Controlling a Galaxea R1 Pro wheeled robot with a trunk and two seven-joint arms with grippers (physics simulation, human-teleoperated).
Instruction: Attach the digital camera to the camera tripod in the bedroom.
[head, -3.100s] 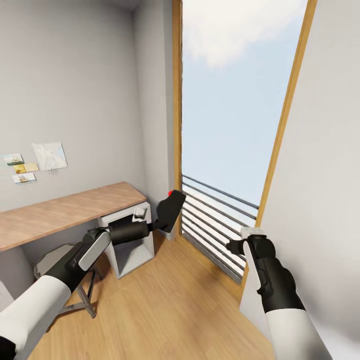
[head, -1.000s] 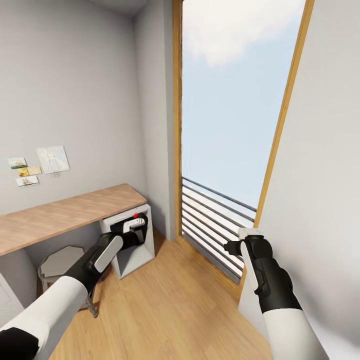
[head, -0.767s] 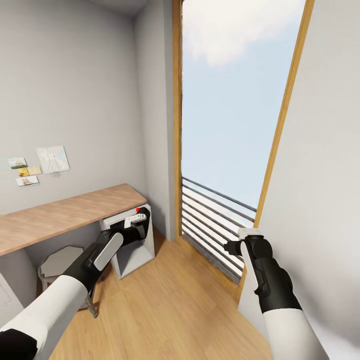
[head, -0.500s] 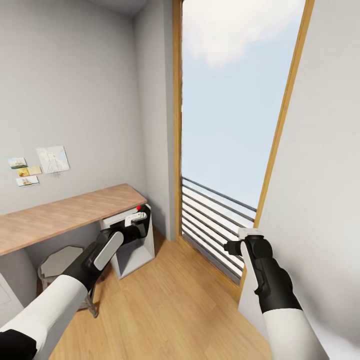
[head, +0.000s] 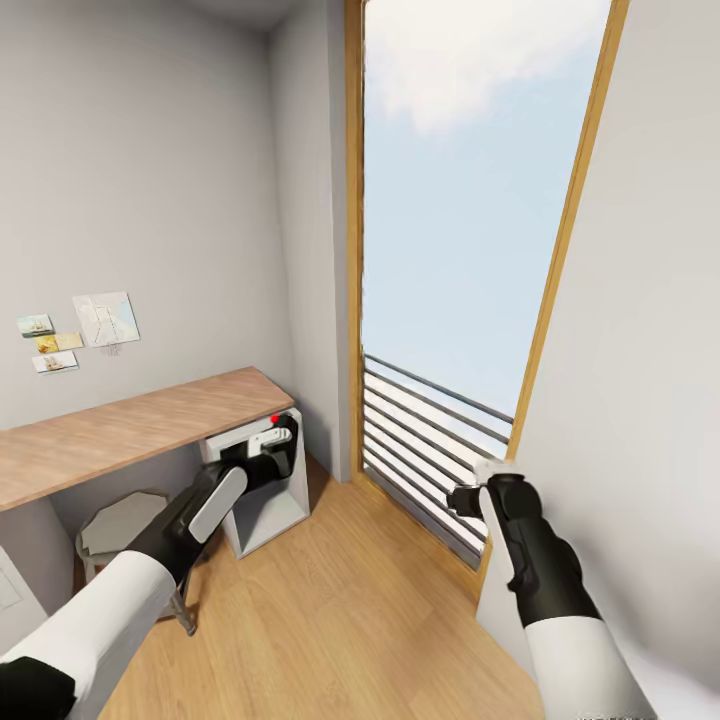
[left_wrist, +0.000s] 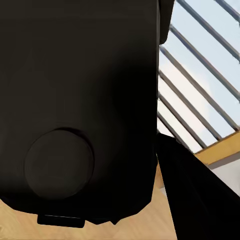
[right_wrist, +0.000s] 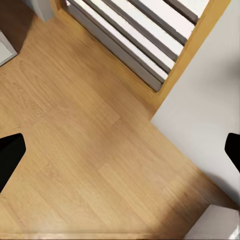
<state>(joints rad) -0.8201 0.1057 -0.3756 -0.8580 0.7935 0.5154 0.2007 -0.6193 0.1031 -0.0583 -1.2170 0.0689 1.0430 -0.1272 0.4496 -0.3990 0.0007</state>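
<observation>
the left hand (head: 272, 450) is clenched on the camera (head: 280, 445), at about 8 o'clock in the head view, just in front of the table (head: 120, 430). the right hand (head: 468, 497), at 4 o'clock by the window railing (head: 430, 440), has its fingertips (right_wrist: 10, 155) spread wide apart, grasping nothing.

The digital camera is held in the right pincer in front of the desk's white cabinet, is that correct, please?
Not quite: the head view shows the digital camera held in the left pincer, not the right, in front of the desk's white cabinet.
</observation>
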